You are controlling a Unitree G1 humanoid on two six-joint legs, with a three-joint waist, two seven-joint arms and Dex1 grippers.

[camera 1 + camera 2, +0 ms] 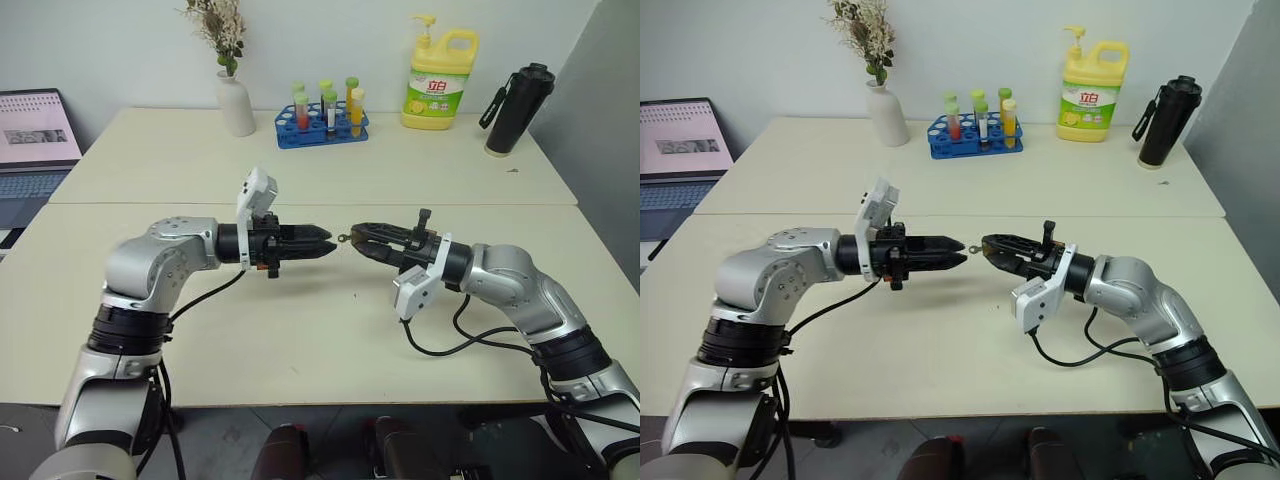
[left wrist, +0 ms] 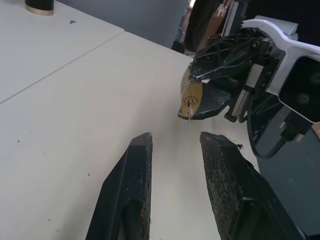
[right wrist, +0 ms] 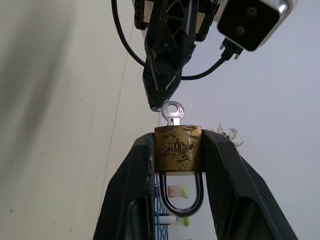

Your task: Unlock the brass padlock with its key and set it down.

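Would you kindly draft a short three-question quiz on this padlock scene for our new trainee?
1. True or false: the key is seated in the brass padlock.
2. Which grips the padlock? A) left gripper B) right gripper C) neither
3. Fill in: the left gripper's jaws stand ____, holding nothing.

Key: 1 true; 2 B; 3 open, just short of the key's ring.

Lab: test-tube rack [image 1: 322, 124], laptop [image 1: 35, 150]
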